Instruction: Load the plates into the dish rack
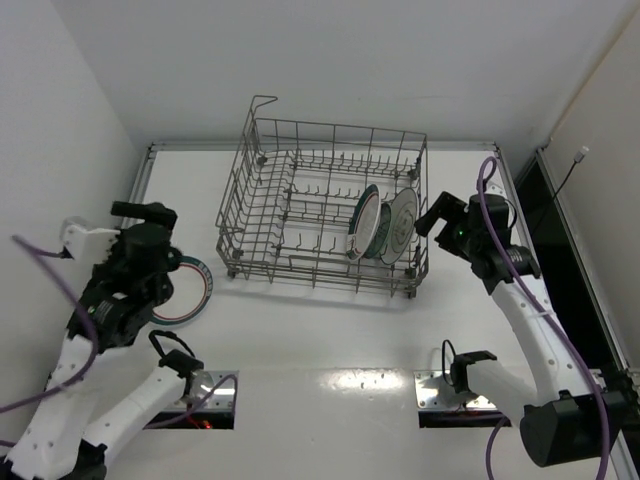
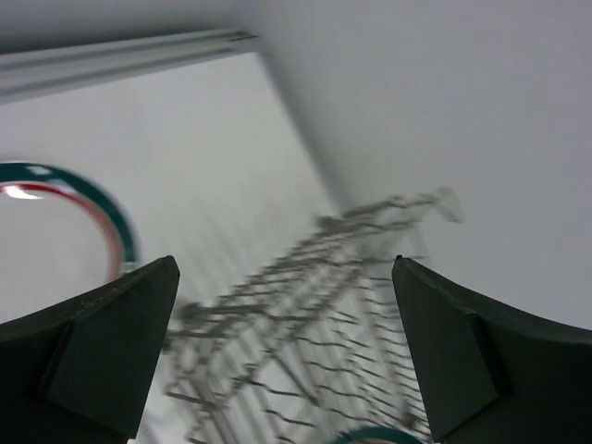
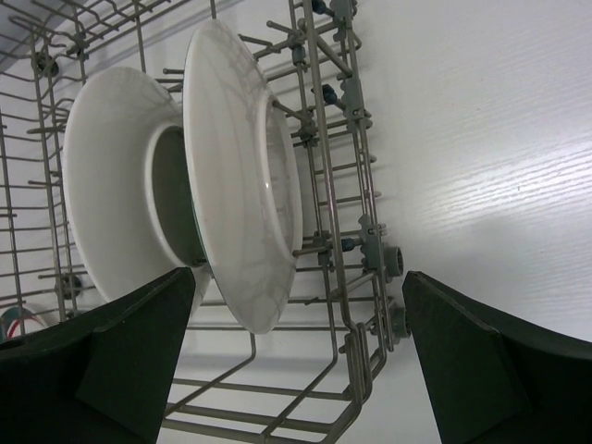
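Jaws apart on both arms, nothing held.
Left gripper (image 2: 285, 268) hangs left of the dish rack (image 1: 236, 195), near a banded plate (image 1: 203, 285) lying flat; right gripper (image 3: 298, 276) faces the rack's right end, where seemingly three plates (image 1: 403, 222) stand upright.

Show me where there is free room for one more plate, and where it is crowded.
Free: the left half of the dish rack, from its left wall to the three standing plates; also the bare table strip in front of it. Crowded: the rack's right end, with the plates and the open right end effector close beside.
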Available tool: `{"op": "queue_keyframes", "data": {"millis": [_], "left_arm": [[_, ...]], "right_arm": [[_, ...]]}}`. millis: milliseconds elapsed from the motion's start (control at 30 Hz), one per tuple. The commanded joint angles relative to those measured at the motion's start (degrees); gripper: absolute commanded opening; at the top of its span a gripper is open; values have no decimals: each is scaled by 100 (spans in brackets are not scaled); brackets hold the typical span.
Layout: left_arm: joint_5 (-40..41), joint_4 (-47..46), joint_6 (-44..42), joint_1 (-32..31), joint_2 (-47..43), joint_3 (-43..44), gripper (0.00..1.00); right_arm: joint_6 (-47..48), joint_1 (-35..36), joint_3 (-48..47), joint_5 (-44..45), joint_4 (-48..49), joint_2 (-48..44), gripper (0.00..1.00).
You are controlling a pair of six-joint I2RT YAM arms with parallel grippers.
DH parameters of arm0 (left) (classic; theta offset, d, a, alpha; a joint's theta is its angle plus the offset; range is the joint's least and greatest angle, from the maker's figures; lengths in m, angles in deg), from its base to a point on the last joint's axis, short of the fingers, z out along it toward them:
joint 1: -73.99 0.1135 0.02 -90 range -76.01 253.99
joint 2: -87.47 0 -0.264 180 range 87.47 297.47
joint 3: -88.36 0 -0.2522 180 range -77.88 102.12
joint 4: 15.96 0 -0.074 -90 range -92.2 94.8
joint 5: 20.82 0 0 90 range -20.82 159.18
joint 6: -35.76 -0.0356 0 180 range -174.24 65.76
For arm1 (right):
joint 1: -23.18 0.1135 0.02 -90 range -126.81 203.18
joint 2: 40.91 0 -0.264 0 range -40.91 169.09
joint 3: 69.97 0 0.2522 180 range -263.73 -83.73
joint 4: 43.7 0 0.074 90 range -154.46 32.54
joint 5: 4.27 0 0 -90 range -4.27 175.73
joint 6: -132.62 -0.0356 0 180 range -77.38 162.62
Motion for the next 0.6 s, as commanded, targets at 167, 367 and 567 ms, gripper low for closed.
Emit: {"op": "queue_keyframes", "data": {"millis": [167, 367, 567], "left_arm": [[127, 322, 718, 804, 1281, -518, 100], [-2089, 81, 137, 2395, 2415, -431, 100], [-3133, 557, -250, 4206, 3172, -588, 100]], "right_arm": [[66, -39, -92, -182, 86, -182, 93], [120, -39, -155, -120, 24, -182, 93], [120, -39, -102, -120, 85, -121, 93]]}}
